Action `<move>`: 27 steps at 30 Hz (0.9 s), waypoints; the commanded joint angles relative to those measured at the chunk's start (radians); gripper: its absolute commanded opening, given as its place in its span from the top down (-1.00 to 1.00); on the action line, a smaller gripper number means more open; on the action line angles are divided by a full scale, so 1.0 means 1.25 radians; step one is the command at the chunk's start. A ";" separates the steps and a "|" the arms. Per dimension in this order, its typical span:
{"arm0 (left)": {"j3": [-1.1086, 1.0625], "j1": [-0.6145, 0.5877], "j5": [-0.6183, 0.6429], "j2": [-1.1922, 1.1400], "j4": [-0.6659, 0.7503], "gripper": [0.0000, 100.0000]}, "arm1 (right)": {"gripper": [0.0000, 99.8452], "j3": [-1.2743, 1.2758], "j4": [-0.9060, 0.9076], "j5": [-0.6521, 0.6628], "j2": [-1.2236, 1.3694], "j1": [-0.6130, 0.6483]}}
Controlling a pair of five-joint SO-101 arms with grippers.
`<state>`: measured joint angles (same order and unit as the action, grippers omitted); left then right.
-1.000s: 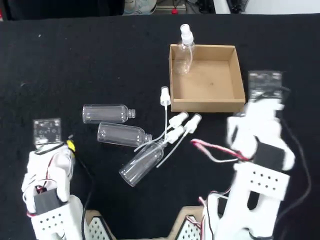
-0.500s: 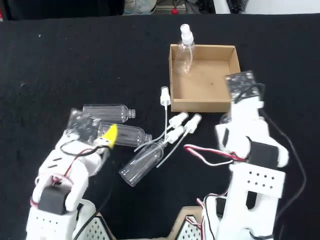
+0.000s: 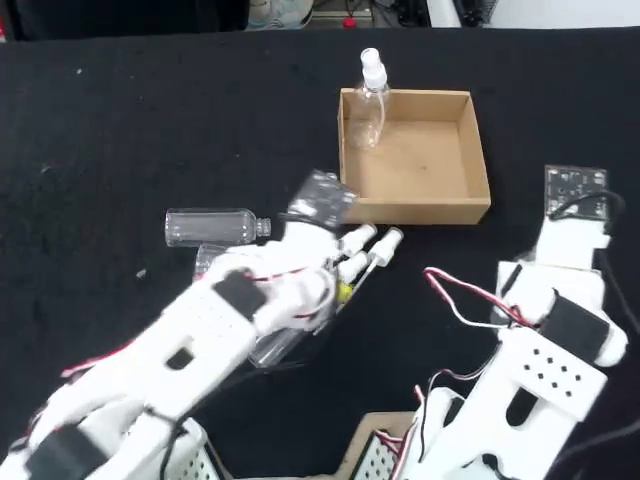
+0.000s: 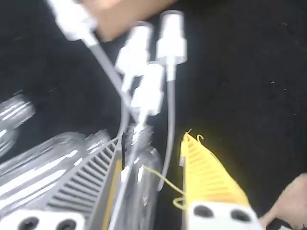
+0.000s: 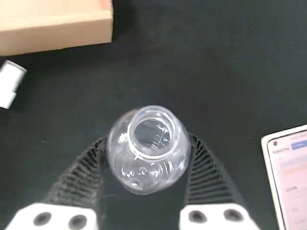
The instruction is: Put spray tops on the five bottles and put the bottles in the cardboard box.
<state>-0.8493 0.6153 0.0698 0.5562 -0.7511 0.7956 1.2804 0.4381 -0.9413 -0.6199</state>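
High view: three loose spray tops (image 3: pixel 362 240) lie in a cluster on the black counter (image 3: pixel 120 110), just in front of the cardboard box (image 3: pixel 415 212). Their thin tubes trail toward the arms. One uncapped bottle (image 3: pixel 212 227) lies on its side, well apart from the cluster on the left arm's side. A second bottle (image 3: pixel 207 257) lies just beside it, mostly covered by the left arm (image 3: pixel 190 350). A third bottle (image 3: pixel 272 345) lies tilted beneath that arm, neck toward the spray tops. A capped bottle (image 3: pixel 371 100), white top fitted, rests at the far left corner of the box, with its body over the box floor and its top past the far rim.

Left wrist view: the left hand (image 4: pixel 148 177) is partly open, with one grey finger and one yellow finger. The fingers straddle the neck of the third bottle, and a tube runs along it. A gap shows on the yellow side, so nothing is gripped.

Right wrist view: the right hand (image 5: pixel 147 146) is closed on a held bottle (image 5: pixel 144 165). The bottle is clear and has no top. Its open mouth faces the camera and both pads touch its sides. It hangs over bare counter, near a corner of the box. A phone (image 5: pixel 288 177) lies on the counter close by.

High view: the right arm (image 3: pixel 545 340) stands at the near right, apart from the box.
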 commanded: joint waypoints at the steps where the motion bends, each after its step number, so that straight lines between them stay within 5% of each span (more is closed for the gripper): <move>1: 0.067 0.034 0.010 -0.139 0.171 0.51 | 0.90 -0.044 -0.009 0.041 -0.024 -0.043; 14: 0.282 0.033 -0.075 -0.481 0.173 0.39 | 0.90 -0.044 -0.009 0.096 -0.025 -0.109; 27: 0.366 -0.015 -0.168 -0.502 -0.010 0.39 | 0.90 -0.024 -0.009 0.098 -0.026 -0.104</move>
<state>-0.4442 0.6122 -0.1082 -0.0806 -0.7403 0.7956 1.2804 0.5531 -0.9413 -0.7396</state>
